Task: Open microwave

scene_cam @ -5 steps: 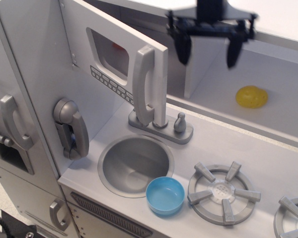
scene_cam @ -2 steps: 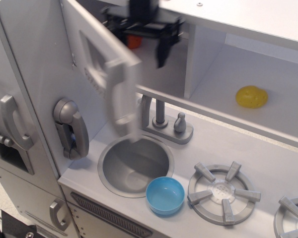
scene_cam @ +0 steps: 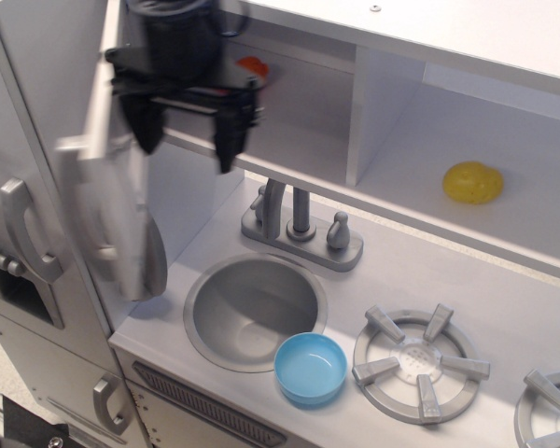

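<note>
The microwave door [scene_cam: 112,201] is swung far out to the left and is blurred by motion; its tall grey handle [scene_cam: 91,210] faces left. The microwave cavity [scene_cam: 289,103] stands open, with a red-orange object [scene_cam: 253,66] inside at the back. My black gripper [scene_cam: 185,131] hangs in front of the open cavity, just right of the door's edge. Its two fingers are spread apart and hold nothing.
A yellow object [scene_cam: 473,182] lies in the open shelf to the right. Below are the faucet [scene_cam: 299,224], the round sink [scene_cam: 254,308], a blue bowl [scene_cam: 310,368] and a burner grate [scene_cam: 420,359]. The fridge handle [scene_cam: 23,229] is at the left.
The gripper has moved from upper right to the left across the cavity front. The microwave door has swung from half open to wide open on the left, now hiding the wall telephone.
</note>
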`<state>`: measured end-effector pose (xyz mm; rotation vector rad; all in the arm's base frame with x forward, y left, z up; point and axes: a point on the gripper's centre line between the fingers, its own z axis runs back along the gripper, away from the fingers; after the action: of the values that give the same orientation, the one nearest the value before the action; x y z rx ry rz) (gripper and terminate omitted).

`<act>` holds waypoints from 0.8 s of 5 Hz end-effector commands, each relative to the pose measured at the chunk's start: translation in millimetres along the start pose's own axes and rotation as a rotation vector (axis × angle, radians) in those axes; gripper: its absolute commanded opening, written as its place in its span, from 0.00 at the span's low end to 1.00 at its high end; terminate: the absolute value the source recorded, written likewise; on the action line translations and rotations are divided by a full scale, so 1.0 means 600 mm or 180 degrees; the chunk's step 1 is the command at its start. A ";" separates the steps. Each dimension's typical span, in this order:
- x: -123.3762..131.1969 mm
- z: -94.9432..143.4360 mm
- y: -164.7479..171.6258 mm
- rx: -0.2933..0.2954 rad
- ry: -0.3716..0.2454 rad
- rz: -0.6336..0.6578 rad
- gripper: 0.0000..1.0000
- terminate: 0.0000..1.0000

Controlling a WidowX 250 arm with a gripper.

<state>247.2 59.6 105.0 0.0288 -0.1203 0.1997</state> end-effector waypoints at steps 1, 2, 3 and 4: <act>-0.029 0.071 0.028 -0.0118 -0.0181 -0.0167 1.00 0.00; -0.027 0.120 0.011 -0.0352 -0.0176 -0.0120 1.00 0.00; -0.022 0.137 0.015 -0.0309 -0.0215 0.0046 1.00 0.00; -0.022 0.137 0.015 -0.0309 -0.0215 0.0046 1.00 0.00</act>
<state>220.0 55.0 161.0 -0.0736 -0.1511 0.2041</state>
